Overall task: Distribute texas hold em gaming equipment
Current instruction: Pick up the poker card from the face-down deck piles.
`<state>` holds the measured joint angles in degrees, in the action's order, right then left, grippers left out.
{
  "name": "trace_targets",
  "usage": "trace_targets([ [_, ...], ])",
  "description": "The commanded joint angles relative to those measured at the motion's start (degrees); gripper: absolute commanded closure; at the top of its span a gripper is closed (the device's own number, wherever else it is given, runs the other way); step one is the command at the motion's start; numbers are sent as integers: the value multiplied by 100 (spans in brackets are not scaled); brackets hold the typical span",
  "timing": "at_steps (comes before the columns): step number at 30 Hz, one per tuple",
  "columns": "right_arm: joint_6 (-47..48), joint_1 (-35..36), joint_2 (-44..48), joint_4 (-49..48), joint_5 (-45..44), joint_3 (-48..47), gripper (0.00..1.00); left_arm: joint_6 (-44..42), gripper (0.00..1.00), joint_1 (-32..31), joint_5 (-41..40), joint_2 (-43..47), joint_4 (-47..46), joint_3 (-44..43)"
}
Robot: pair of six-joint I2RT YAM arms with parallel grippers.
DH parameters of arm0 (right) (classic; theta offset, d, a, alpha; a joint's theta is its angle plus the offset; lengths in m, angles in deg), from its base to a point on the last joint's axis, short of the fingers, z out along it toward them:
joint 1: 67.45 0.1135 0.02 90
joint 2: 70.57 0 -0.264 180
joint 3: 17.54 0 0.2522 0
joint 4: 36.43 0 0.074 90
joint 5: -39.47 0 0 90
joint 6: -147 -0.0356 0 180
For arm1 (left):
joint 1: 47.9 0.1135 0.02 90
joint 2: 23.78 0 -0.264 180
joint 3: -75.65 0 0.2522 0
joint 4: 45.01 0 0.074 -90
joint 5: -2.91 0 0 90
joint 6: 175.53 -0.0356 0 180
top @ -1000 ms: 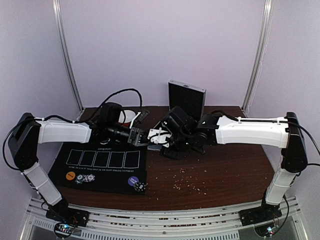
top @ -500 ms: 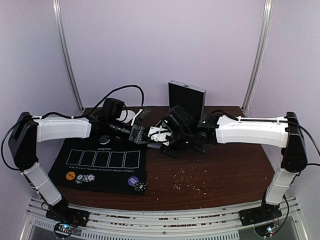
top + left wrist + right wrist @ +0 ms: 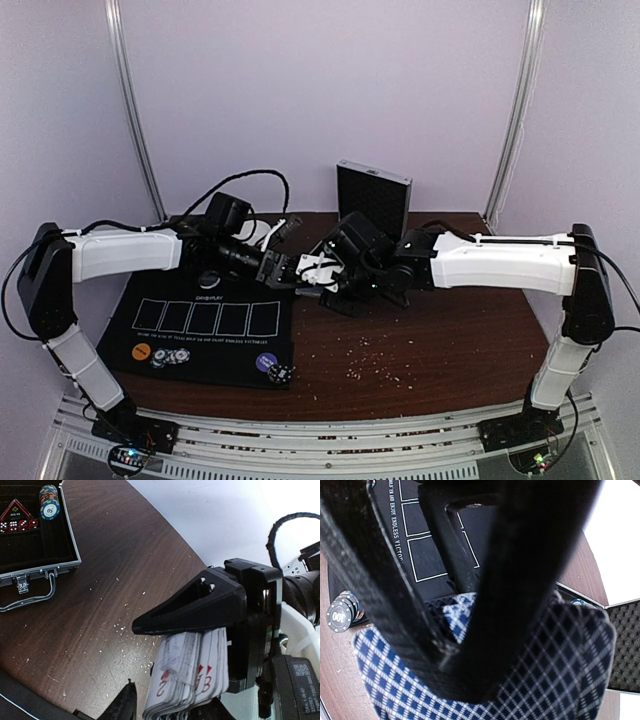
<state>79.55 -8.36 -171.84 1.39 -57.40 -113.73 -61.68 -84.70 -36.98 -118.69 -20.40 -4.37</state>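
My right gripper (image 3: 318,272) is shut on a small deck of playing cards (image 3: 305,273) above the table's middle. The right wrist view is filled by the deck's blue-and-white checked backs (image 3: 560,670) behind my black fingers (image 3: 520,580). In the left wrist view the deck (image 3: 190,675) shows red 2 and 3 faces under the right gripper's wedge finger (image 3: 190,605). My left gripper (image 3: 283,270) meets the deck from the left; one fingertip (image 3: 125,705) stands apart from the cards. An orange disc (image 3: 141,351), striped chips (image 3: 172,356) and a purple disc (image 3: 266,362) lie on the mat.
A black mat (image 3: 215,340) with several white card outlines covers the front left. An open metal-edged case (image 3: 30,570) holding a chip stack (image 3: 49,507) and dice lies behind the grippers, its lid (image 3: 373,197) upright. A white red-rimmed bowl (image 3: 258,235) sits at the back left. Crumbs dot the wood.
My left gripper has moved right and slightly back, closing up to the deck in the right gripper. The right arm has barely moved.
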Motion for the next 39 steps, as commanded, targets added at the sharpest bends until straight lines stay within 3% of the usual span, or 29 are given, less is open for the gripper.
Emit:
trace_targets([
  [1, -51, -37, 100, -50, -156, 16, 55, -240, 58, 74, -61, 131, 183, -159],
  [12, -31, -36, 55, -32, -182, 12, 55, -292, 62, 208, -248, 243, 303, -165],
  [25, -31, -36, 29, -15, -165, -6, 55, -257, 42, 213, -10, 443, 141, -274],
  [33, -36, -53, 29, -31, -165, -10, 56, -292, 37, 516, -272, 676, 455, -255],
  [36, -33, -57, 17, -32, -159, -9, 55, -259, 38, 633, -248, 836, 457, -198],
  [39, -34, -65, 4, -52, -159, -18, 56, -108, 53, 617, 3, 919, 323, -13],
])
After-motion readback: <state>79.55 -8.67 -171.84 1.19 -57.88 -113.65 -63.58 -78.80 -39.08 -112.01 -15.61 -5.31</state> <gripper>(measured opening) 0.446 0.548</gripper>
